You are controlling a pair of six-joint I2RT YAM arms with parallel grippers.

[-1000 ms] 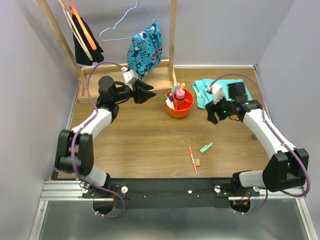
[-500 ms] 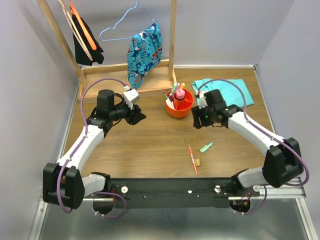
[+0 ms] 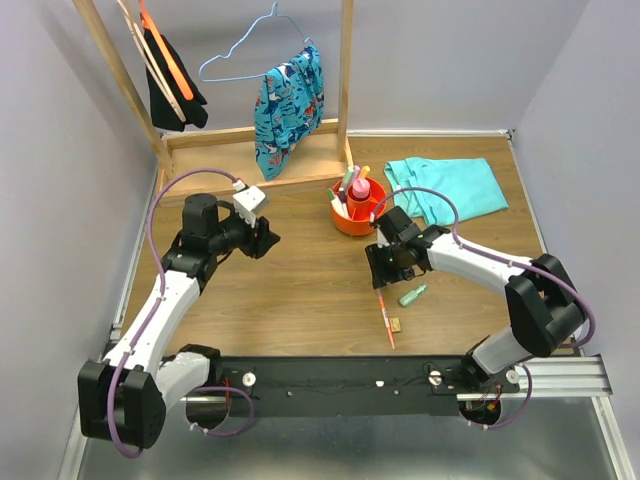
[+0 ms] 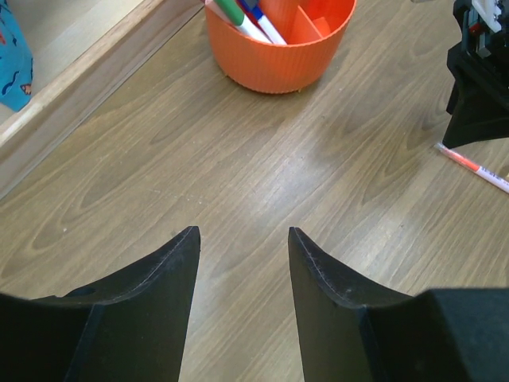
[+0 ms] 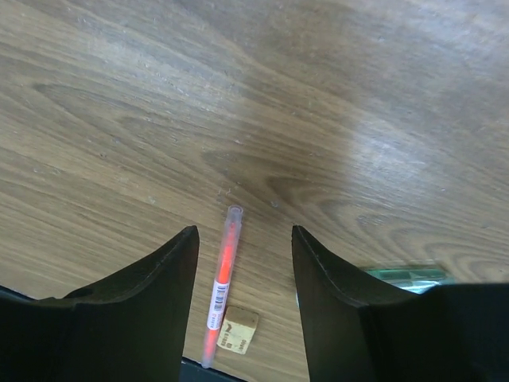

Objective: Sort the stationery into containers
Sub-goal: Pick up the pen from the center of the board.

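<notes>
The orange-red divided bowl (image 3: 359,210) stands mid-table and holds several pens, highlighters and a pink bottle; it also shows in the left wrist view (image 4: 280,44). A thin orange-red pen (image 3: 385,318) (image 5: 220,286), a tan eraser (image 3: 396,324) (image 5: 240,329) and a green highlighter (image 3: 412,295) (image 5: 409,275) lie on the wood in front of the bowl. My right gripper (image 3: 382,272) (image 5: 244,231) is open and empty, hovering just above the pen's far end. My left gripper (image 3: 268,240) (image 4: 242,232) is open and empty over bare wood, left of the bowl.
A wooden clothes rack (image 3: 250,150) with a blue patterned garment (image 3: 290,95) and hangers stands at the back left; its base (image 4: 87,76) runs close behind the bowl. A teal cloth (image 3: 450,187) lies at the back right. Purple walls enclose the table.
My right gripper has swung from near the teal cloth forward and left to above the pen. My left gripper has drawn back from the rack base toward me and lower.
</notes>
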